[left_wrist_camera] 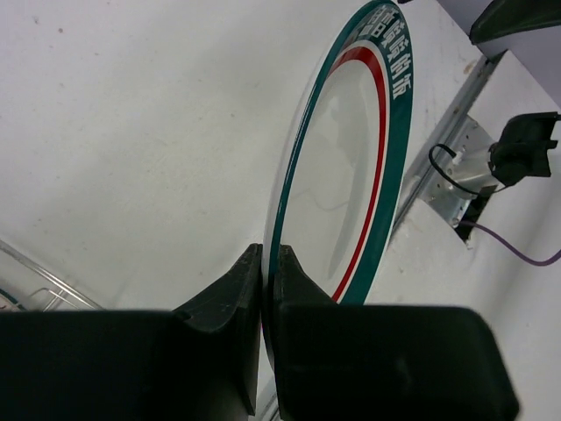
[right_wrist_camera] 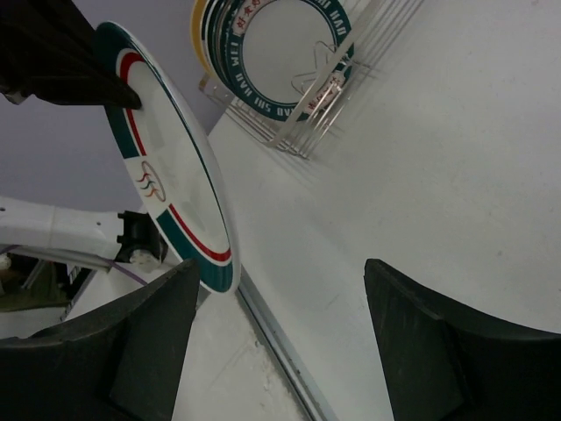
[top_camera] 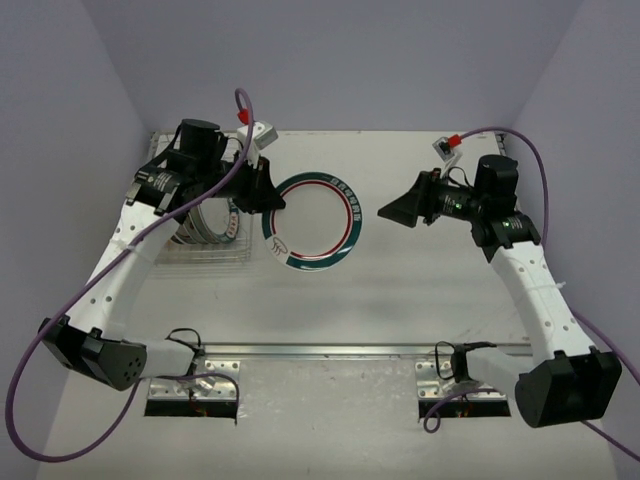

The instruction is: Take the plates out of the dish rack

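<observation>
My left gripper point(top_camera: 262, 190) is shut on the left rim of a white plate point(top_camera: 310, 220) with a teal rim and a thin red ring. It holds the plate tilted, just right of the dish rack point(top_camera: 205, 255). The left wrist view shows both fingers point(left_wrist_camera: 241, 289) pinching the rim of that plate point(left_wrist_camera: 351, 167). Several more teal-rimmed plates point(top_camera: 205, 215) stand upright in the rack. My right gripper point(top_camera: 390, 212) is open and empty, to the right of the held plate and pointing at it. The right wrist view shows the held plate point(right_wrist_camera: 166, 167), the rack point(right_wrist_camera: 324, 96) and its plates point(right_wrist_camera: 280, 44).
A metal rail point(top_camera: 340, 350) runs along the near edge of the table between the arm bases. Small white boxes with red connectors are mounted on the wrists of both arms. Purple walls enclose the table.
</observation>
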`<state>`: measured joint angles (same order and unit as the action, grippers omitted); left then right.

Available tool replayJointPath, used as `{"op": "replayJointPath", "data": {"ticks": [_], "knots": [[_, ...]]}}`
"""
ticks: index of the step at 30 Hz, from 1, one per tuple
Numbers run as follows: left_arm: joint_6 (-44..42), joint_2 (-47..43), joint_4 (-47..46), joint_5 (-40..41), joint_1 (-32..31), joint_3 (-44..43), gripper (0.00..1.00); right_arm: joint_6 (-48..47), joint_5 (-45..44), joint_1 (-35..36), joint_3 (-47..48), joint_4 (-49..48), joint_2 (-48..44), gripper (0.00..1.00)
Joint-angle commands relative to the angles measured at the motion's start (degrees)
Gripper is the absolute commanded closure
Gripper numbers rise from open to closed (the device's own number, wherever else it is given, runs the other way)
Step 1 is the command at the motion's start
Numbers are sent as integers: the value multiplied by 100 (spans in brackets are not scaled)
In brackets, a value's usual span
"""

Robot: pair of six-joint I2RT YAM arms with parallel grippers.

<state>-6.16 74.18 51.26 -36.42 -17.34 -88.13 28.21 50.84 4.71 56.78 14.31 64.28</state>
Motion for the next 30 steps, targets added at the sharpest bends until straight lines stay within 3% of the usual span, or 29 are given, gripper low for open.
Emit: {"op": "replayJointPath", "data": {"ticks": [1, 8, 16, 18, 21, 23, 26, 28, 30], "knots": [[123, 35, -376, -798, -15, -29, 100, 126, 224, 273, 401, -538, 178, 25], [88, 211, -310, -999, -15, 37, 100, -327, 79, 814, 541, -283, 481, 28], [46, 294, -299, -976, -15, 125, 100, -884, -363, 1372, 733, 107, 774, 42], [44, 307, -301, -936, -15, 138, 100, -977, -520, 1495, 792, 188, 854, 51], [44, 307, -319, -834, -15, 138, 95, -988, -724, 1515, 840, 244, 996, 89], [77, 294, -337, -730, -15, 156, 77, -957, -913, 1520, 843, 252, 1030, 100], [137, 237, -387, -490, -15, 221, 42, -857, -1146, 1513, 822, 276, 1025, 100], [173, 237, -369, -202, -9, 246, 26, -804, -1247, 1501, 797, 294, 1025, 100], [316, 219, -372, 362, 56, 287, 0, -755, -1435, 1435, 756, 309, 1026, 100]]}}
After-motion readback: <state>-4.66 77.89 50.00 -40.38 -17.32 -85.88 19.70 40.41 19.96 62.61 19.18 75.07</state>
